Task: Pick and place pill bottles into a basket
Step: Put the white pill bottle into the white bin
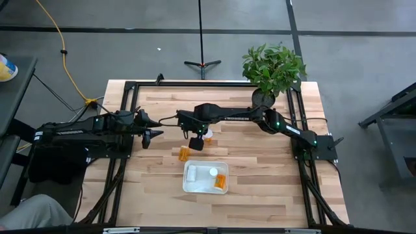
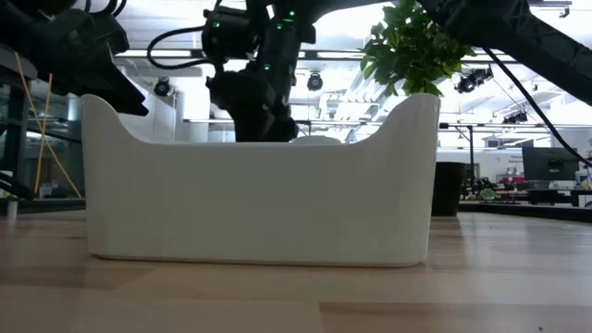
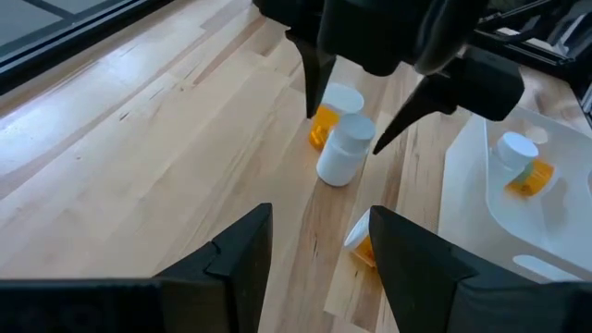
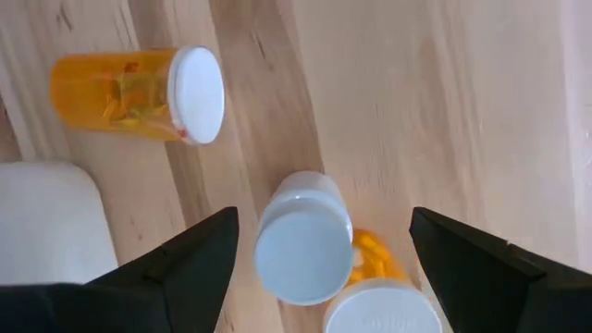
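High view first: the bench [image 1: 260, 162] carries the basket [image 1: 190, 184] near its front edge, with at least two pill bottles already lying in it, one white-capped [image 1: 213, 172], one orange at the basket's right end [image 1: 221, 182]. My right arm reaches in from the right across the middle of the bench, and my right gripper [image 1: 197, 140] hangs just behind the basket, over the loose bottles. My left gripper [image 1: 151, 127] waits well off to the left, its fingers [image 3: 242, 254] spread and holding nothing.

The right wrist view gives the relation that counts. My right fingers [image 4: 199, 259] are spread wide, empty, and an upright bottle [image 4: 303, 240] stands squarely between them, its cap facing up at me, its long axis vertical. Just beside it, touching or nearly so, a second upright bottle [image 4: 384, 305] shows a white cap with orange behind it; I cannot tell whether the two actually touch. A third bottle [image 4: 139, 92] lies on its side well apart, cap pointing toward the middle one.

So the right arm is plainly the nearer, and I judge a straight descent would bracket the centred bottle, with the neighbour likely crowding one finger.
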`<state>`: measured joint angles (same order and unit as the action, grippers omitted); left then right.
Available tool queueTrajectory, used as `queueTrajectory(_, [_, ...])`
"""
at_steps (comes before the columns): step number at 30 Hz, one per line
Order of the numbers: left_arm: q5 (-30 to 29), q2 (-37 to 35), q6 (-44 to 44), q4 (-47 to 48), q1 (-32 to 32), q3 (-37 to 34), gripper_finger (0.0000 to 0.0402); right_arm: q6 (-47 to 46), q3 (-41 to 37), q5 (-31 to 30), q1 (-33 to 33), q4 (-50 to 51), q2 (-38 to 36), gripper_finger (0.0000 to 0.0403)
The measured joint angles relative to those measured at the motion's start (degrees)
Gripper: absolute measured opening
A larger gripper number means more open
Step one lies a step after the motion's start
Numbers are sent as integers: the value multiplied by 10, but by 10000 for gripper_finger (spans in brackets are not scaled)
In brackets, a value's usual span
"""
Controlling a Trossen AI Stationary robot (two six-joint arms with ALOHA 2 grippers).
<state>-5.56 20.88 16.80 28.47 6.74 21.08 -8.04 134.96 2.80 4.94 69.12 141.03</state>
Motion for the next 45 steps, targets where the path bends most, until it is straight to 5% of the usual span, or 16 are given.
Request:
queueTrajectory(15, [0, 0, 0, 0, 0, 0, 216, 6, -18, 22, 3, -3, 0, 303])
queueTrajectory(27, [0, 0, 2, 0, 0, 0, 216, 16, -18, 56, 3, 5, 0, 142])
queueTrajectory(45, [0, 0, 2, 0, 0, 0, 216, 25, -1, 60, 4, 22, -7, 142])
